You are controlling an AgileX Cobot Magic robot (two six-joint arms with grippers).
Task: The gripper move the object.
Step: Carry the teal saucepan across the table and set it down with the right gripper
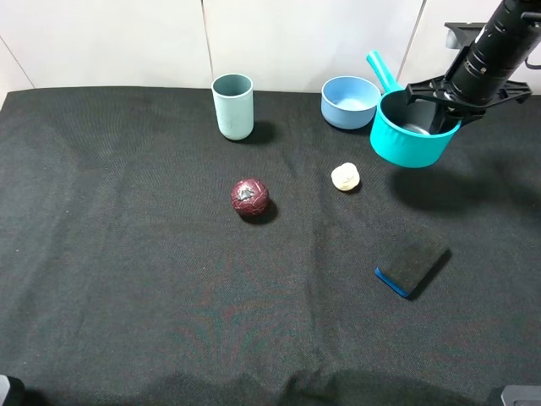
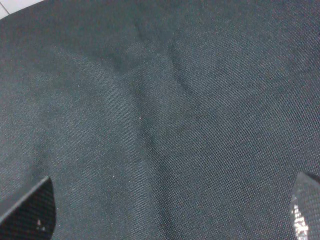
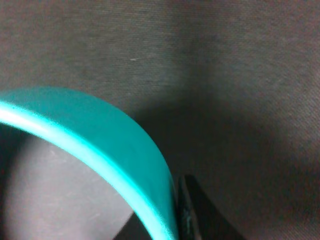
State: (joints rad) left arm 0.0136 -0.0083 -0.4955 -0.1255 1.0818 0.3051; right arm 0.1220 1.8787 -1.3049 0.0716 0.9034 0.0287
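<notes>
Teal saucepan, round-walled with a long straight handle and a grey inside, hung tilted above the black cloth-covered bench at its far right, throwing a shadow on the cloth below and to the right. It hung just beside the light-blue bowl, its handle pointing back past the bowl's rim. The right gripper was clamped on the pan's wall, and the right wrist view showed one black finger pressed against the outside of the teal rim.

From where I stood the pickup looked done: the pan was gripped and clear of the bench. What remained, I judged, was carrying it to wherever it belonged and setting it down; nothing showed me where that was.

The left gripper hovered over bare cloth, its fingers spread wide with nothing between them.

The tall pale-teal cup, the dark red ball, the small cream lump and the black-and-blue sponge block sat apart on the bench.
</notes>
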